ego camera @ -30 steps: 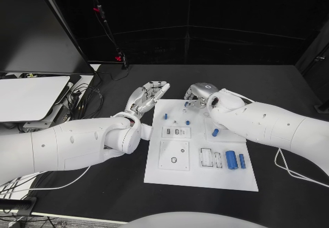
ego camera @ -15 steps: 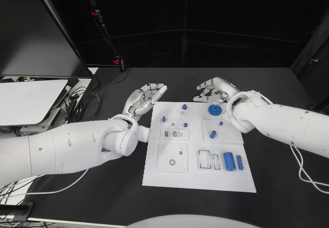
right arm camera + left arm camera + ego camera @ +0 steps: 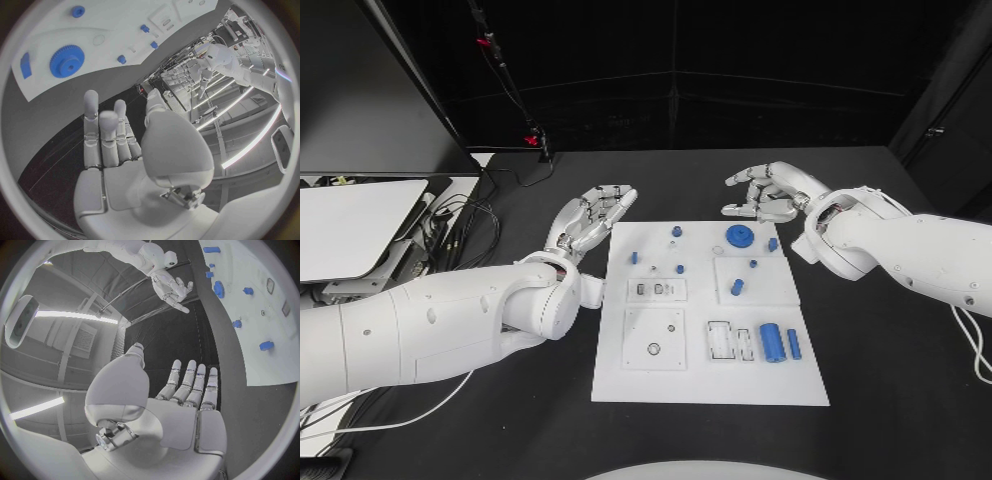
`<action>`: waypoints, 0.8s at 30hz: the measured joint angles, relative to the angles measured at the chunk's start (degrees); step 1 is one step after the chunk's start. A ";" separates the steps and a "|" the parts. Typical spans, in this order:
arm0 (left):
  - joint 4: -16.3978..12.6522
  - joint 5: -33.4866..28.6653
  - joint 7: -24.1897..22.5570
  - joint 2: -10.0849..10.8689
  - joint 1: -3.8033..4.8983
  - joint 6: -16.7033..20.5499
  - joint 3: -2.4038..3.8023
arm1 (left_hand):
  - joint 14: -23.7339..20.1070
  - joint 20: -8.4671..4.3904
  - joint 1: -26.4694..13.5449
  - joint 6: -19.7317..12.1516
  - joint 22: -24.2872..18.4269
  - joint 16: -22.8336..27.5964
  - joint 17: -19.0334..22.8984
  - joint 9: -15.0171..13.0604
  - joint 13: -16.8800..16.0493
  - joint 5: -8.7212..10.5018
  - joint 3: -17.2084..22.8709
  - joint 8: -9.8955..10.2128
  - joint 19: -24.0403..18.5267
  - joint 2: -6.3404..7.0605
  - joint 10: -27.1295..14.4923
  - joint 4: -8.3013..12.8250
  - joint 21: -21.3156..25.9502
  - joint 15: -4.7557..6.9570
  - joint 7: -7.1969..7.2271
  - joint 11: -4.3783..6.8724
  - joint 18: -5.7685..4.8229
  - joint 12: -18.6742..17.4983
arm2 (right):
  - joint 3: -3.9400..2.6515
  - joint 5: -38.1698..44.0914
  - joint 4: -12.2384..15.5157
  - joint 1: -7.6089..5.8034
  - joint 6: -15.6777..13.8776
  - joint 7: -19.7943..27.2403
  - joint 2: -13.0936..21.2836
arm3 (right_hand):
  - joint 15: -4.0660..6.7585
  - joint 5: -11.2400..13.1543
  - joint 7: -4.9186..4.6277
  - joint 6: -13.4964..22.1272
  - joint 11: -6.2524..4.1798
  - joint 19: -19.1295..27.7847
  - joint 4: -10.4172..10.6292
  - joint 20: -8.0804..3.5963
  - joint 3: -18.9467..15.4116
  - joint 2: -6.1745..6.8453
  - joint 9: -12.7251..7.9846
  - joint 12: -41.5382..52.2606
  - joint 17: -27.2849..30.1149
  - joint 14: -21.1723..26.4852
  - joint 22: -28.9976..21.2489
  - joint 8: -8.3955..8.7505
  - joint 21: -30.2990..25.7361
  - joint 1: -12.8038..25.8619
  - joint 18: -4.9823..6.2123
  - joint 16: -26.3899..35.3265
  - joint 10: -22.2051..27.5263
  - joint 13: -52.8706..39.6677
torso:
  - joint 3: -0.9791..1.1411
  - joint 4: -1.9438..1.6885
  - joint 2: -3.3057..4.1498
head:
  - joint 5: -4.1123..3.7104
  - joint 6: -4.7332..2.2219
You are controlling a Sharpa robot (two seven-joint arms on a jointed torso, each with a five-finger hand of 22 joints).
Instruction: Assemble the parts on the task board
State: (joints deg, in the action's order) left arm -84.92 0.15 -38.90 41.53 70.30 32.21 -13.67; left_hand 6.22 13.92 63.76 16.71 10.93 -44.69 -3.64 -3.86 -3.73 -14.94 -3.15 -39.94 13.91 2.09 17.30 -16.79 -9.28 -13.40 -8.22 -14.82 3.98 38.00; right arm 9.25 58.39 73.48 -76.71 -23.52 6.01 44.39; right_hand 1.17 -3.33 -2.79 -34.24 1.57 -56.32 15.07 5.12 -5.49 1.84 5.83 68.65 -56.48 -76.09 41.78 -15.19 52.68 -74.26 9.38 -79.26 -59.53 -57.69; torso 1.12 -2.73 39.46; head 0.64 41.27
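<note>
The white task board [image 3: 625, 385] lies in the middle of the black table. A blue gear [image 3: 738, 237] sits flat near its far edge, with several small blue pegs [image 3: 676, 231] around it. Two blue cylinders [image 3: 770, 343] lie side by side near its right edge. My left hand [image 3: 593, 215] is open, fingers straight and together, over the table just off the board's far left corner. My right hand [image 3: 769, 190] is open with spread fingers, beyond the board's far right corner and holding nothing. The left wrist view shows the left hand [image 3: 187, 390], the gear [image 3: 219, 288] and the right hand [image 3: 172, 287]. The right wrist view shows the right hand [image 3: 106, 145] and the gear [image 3: 65, 61].
A white flat device [image 3: 343, 225] and a tangle of cables [image 3: 462, 215] lie at the table's left side. Empty slots and recesses [image 3: 656, 349] mark the board's near half. Bare black table surrounds the board on the right and the far side.
My right hand has drawn back from over the board's far end to beyond its far right corner, uncovering the blue gear. The left hand has barely moved. The camera has shifted.
</note>
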 measured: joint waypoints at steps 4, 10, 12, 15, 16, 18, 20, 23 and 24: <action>0.02 0.00 0.00 -0.08 -0.02 0.00 -0.01 | 0.00 0.00 0.00 0.00 0.00 0.00 0.00 0.00 0.00 0.00 0.00 0.00 0.00 0.00 0.00 0.00 0.00 0.00 0.00 0.00 0.00 0.00 | 0.05 2.31 -0.75 -0.04 1.05 -0.29 0.93 | 0.02 -2.96 -1.00 -1.00 -0.52 -7.66 1.13 -0.37 -1.78 -1.19 1.20 19.45 -17.84 -7.52 14.41 -5.80 11.69 1.20 -1.47 -10.00 -22.46 -16.69 | 0.00 -0.01 0.01 | -0.38 -0.22; 0.03 0.00 0.00 -0.15 -0.02 0.00 -0.01 | 0.00 0.00 0.00 0.00 0.00 0.00 0.00 0.00 0.00 0.00 0.00 0.00 0.00 0.00 0.00 0.00 0.00 0.00 0.00 0.00 0.00 0.00 | 0.10 4.26 -2.51 0.04 0.93 -0.92 1.33 | -0.02 -9.43 -2.42 -2.82 -0.24 -21.75 1.41 -0.06 -2.38 -1.58 2.41 21.21 -18.48 -7.58 32.37 -11.94 28.32 0.81 -5.87 -10.60 -24.22 -17.26 | 0.02 -0.02 0.08 | -1.19 -0.59; 0.06 0.00 0.00 -0.20 -0.02 0.00 -0.02 | 0.00 0.00 0.00 0.00 0.00 0.00 0.00 0.00 0.00 0.00 0.00 0.00 0.00 0.00 0.00 0.00 0.00 0.00 0.00 0.00 0.00 0.00 | 0.10 4.86 -3.22 0.25 0.76 -1.28 1.23 | -0.02 -11.14 -2.78 -3.18 -0.24 -26.55 1.17 0.01 -2.06 -1.21 2.62 21.21 -18.48 -7.58 33.05 -13.26 34.07 0.32 -7.91 -10.60 -24.22 -17.26 | 0.03 -0.03 0.12 | -1.57 -0.70; 0.08 0.00 0.00 -0.28 -0.02 0.00 -0.02 | 0.00 0.00 0.00 0.00 0.00 0.00 0.00 0.00 0.00 0.00 0.00 0.00 0.00 0.00 0.00 0.00 0.00 0.00 0.00 0.00 0.00 0.00 | 0.13 5.91 -4.20 0.62 0.65 -1.91 0.93 | -0.14 -12.58 -3.57 -4.22 -0.02 -27.44 1.15 0.13 -0.37 -0.05 2.89 21.21 -18.47 -7.70 33.17 -14.77 37.13 -0.84 -9.02 -10.60 -24.44 -17.25 | 0.07 -0.03 0.14 | -1.99 -0.75; 0.09 0.00 0.00 -0.30 -0.02 0.00 -0.02 | 0.00 0.00 0.00 0.00 0.02 0.00 0.00 0.00 0.00 0.00 0.00 0.00 0.00 0.00 0.00 0.00 -0.11 0.00 0.00 0.00 0.00 0.00 | 0.15 6.37 -4.50 0.74 0.65 -2.18 0.77 | -0.23 -12.61 -3.77 -4.60 0.07 -27.44 1.20 0.13 0.38 0.38 2.89 21.21 -18.47 -7.78 33.17 -15.05 37.13 -1.28 -9.02 -10.60 -24.53 -17.25 | 0.07 -0.03 0.14 | -2.07 -0.76; 0.12 0.00 0.00 -0.31 -0.02 0.00 -0.02 | 0.00 0.00 0.00 0.00 0.06 0.00 0.00 0.00 0.00 0.00 0.00 0.00 0.00 0.00 0.00 0.00 -0.24 0.00 0.00 0.00 0.00 0.00 | 0.15 7.66 -5.13 1.00 0.73 -2.94 0.30 | -0.23 -12.64 -3.79 -4.62 0.51 -27.44 1.46 0.13 2.49 2.01 2.85 21.21 -18.47 -7.78 33.17 -15.05 37.14 -1.75 -9.01 -10.60 -24.50 -17.25 | 0.09 -0.03 0.14 | -2.28 -0.79; 0.15 0.00 0.00 -0.31 -0.02 0.00 -0.02 | 0.00 0.00 0.00 0.00 0.06 0.00 0.00 0.00 0.00 0.00 0.00 0.00 0.00 0.00 0.00 0.00 -0.24 0.00 0.00 0.00 0.00 0.00 | 0.15 8.71 -5.56 1.18 0.85 -3.58 -0.09 | -0.23 -12.95 -4.06 -4.21 0.68 -27.64 1.54 0.32 4.40 3.69 2.69 21.21 -18.47 -7.78 33.17 -15.05 37.14 -2.10 -9.01 -10.60 -24.49 -17.25 | 0.10 -0.03 0.14 | -2.45 -0.81; 0.20 0.00 0.00 -0.33 -0.02 0.00 -0.02 | 0.00 0.00 0.00 0.00 0.06 0.00 0.00 0.00 0.00 0.00 0.00 0.00 0.00 0.00 0.00 0.00 -0.23 0.00 0.00 0.00 0.00 0.00 | 0.14 10.63 -6.44 1.56 1.18 -4.85 -0.87 | -0.34 -12.95 -4.00 -3.77 1.00 -27.64 1.59 0.32 6.85 5.78 2.57 21.21 -18.47 -7.89 33.17 -15.05 37.14 -2.52 -9.00 -10.60 -24.41 -17.25 | 0.10 -0.03 0.15 | -2.74 -0.84; 0.21 0.00 0.00 -0.33 -0.02 0.00 -0.02 | 0.00 0.00 0.00 0.00 0.06 0.00 0.00 0.00 0.00 0.00 0.00 0.00 0.00 0.00 0.00 0.00 -0.23 0.00 0.00 0.00 0.00 0.00 | 0.14 11.46 -6.85 1.76 1.38 -5.49 -1.27 | -0.43 -12.95 -4.00 -3.77 1.00 -27.64 1.55 0.32 7.23 6.14 2.57 21.21 -18.47 -7.98 33.17 -15.05 37.14 -2.59 -9.00 -10.60 -24.41 -17.25 | 0.10 -0.03 0.15 | -2.82 -0.85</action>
State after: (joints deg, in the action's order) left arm -84.71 0.15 -38.90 41.20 70.28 32.21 -13.69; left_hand 6.22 13.92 63.76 16.71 11.00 -44.69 -3.64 -3.86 -3.73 -14.94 -3.15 -39.94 13.91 2.09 17.29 -16.79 -9.51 -13.40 -8.22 -14.82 3.98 38.00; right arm 9.39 69.85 66.62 -74.96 -22.14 0.51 43.11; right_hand 0.73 -16.28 -6.80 -38.01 2.57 -83.96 16.62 5.44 1.74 7.98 8.40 89.86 -74.94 -84.06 74.95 -30.24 89.82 -76.86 0.38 -89.86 -83.94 -74.94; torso 1.21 -2.76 39.61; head -2.19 40.42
